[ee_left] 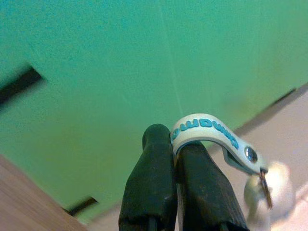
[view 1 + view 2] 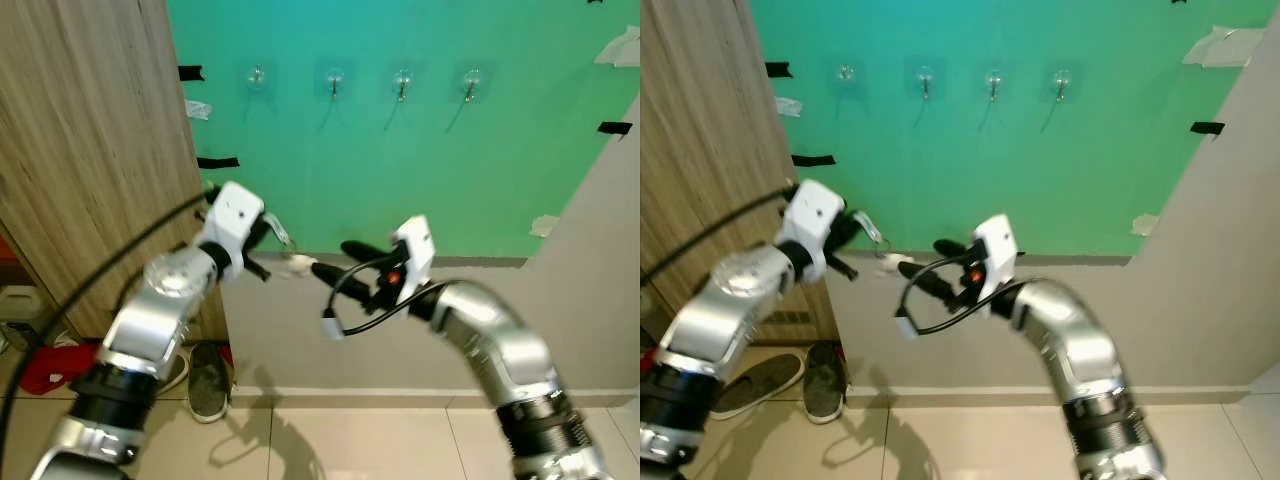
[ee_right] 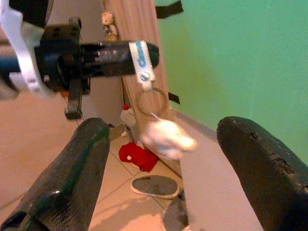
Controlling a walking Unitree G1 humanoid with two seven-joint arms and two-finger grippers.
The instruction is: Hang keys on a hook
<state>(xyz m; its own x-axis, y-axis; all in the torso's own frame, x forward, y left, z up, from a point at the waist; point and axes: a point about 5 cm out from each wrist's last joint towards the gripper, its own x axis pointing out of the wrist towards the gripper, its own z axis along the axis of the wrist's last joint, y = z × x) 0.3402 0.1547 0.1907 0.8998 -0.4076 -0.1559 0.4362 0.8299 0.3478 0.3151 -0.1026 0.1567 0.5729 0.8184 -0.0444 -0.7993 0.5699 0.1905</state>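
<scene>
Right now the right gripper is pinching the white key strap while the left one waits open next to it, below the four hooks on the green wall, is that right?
Not quite: the sides are swapped. The left gripper is shut on the white key strap, as the left wrist view shows, and the right gripper waits open beside it. The four hooks are indeed above on the green wall.

A green wall faces me, with black tape strips stuck near its left edge. A wood-grain cabinet stands to my left. Below the green runs a pale lower wall, and a beige wall juts in at right. The floor is light tile. Shoes and a red cloth lie by the cabinet's foot.
</scene>
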